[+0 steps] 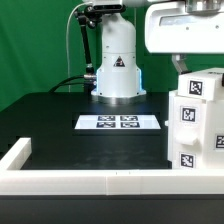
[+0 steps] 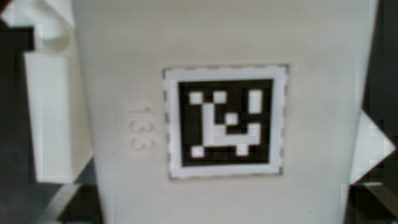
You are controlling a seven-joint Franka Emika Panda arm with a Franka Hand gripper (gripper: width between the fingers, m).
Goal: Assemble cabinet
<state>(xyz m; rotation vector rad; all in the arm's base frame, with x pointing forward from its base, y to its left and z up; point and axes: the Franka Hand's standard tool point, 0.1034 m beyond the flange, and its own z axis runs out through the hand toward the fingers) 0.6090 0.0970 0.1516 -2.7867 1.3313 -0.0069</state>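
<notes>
At the exterior view's upper right, gripper [image 1: 183, 62] is at the top cabinet part; fingers mostly hidden by the wrist housing, so open or closed on the part: cannot tell. Cabinet parts stand stacked at the exterior view's right edge, upright, tags facing camera, close behind the white border frame [image 1: 80, 180]. Marker board [image 1: 119, 123] lies flat mid-table, well apart from the stack; robot base [image 1: 116, 65] behind it.

Step, as a judgement: grasping or seating a cabinet part on the stack. Next move likely needs squared alignment and a vertical approach, or the stack may tip.

Wrist view shows a cabinet face [image 2: 196, 110] filling the frame, tag [image 2: 226, 122] and faint embossed digits close up; fingertips visible at the bottom corners, either side of it. Only the exterior view gives table layout and stack position.
</notes>
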